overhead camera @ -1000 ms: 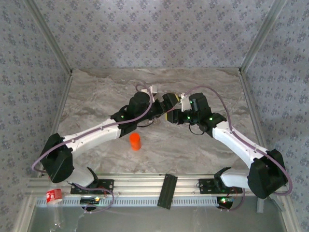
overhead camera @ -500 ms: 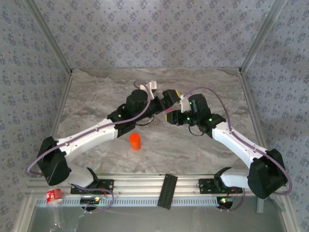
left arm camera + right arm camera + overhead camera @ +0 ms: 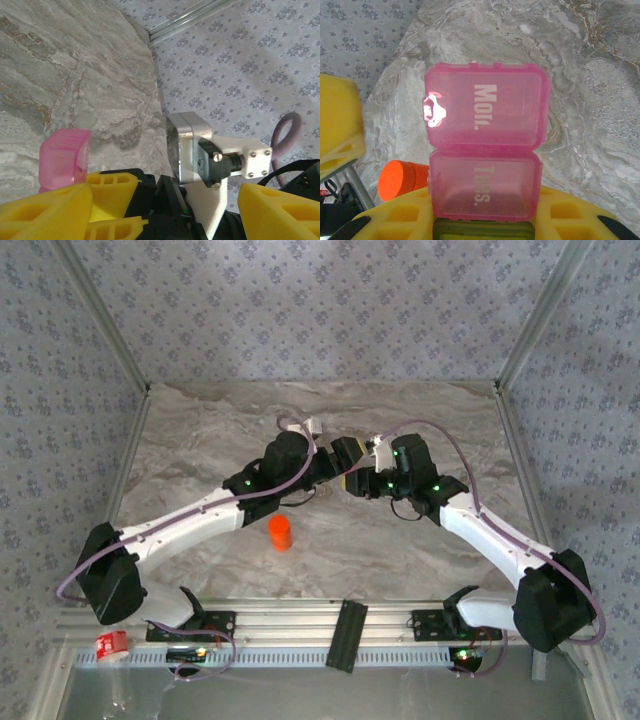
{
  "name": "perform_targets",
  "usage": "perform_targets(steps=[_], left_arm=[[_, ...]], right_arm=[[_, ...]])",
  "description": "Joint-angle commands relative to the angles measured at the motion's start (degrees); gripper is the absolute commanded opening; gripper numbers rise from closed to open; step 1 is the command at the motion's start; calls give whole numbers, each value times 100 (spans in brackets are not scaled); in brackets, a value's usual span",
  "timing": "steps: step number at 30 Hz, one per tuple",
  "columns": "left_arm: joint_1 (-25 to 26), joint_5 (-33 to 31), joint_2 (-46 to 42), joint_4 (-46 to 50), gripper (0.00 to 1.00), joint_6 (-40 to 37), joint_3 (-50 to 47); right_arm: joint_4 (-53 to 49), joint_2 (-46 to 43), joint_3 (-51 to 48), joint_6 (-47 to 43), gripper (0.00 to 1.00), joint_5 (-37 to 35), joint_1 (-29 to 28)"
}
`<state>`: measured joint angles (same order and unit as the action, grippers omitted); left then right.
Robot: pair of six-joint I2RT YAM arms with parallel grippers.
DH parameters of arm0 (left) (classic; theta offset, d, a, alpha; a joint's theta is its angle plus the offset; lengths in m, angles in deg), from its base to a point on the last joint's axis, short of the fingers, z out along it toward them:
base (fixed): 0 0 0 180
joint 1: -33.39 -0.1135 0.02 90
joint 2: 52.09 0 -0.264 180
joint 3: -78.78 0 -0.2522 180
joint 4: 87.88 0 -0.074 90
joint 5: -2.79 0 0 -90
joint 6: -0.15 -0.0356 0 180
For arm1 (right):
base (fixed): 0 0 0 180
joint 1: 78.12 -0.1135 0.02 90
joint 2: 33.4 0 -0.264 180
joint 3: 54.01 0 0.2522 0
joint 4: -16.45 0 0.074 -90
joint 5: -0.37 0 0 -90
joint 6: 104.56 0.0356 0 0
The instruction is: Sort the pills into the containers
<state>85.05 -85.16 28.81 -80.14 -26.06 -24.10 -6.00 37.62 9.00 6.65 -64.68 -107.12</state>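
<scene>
- Yellow pads of the right tool (image 3: 482, 227) are clamped on the containers (image 3: 485, 150), gripping the olive end nearest its wrist.
- Pink compartments stick out past those pads. Their long axis points straight away from the right tool, with "Tues." first and "Mon." beyond.
- Whether the pink end touches the table (image 3: 600, 100) I cannot tell.
- Left tool (image 3: 165, 200) is spread wide and holds nothing. In its wrist view the pink end sits low, just beside one finger and outside the gap.
- That finger (image 3: 337, 125) stands off to the side of "Mon.", apart from it.
- Being nearer the free end, the left tool probably has to shift sideways to reach it.
- Bottle (image 3: 400, 180) lies farther off.
</scene>
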Motion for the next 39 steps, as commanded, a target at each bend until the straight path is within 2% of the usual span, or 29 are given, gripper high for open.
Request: perform_targets(steps=[1,19,39], left_arm=[[-42,-20,68,7,77,83,-1],[-59,-127,233,61,77,139,36],[-55,29,514,-108,76,155,285]], right_arm=[[110,-124,-43,54,21,124,27],[76,-185,-76,50,21,89,36],[151,-194,-164,72,20,106,44]])
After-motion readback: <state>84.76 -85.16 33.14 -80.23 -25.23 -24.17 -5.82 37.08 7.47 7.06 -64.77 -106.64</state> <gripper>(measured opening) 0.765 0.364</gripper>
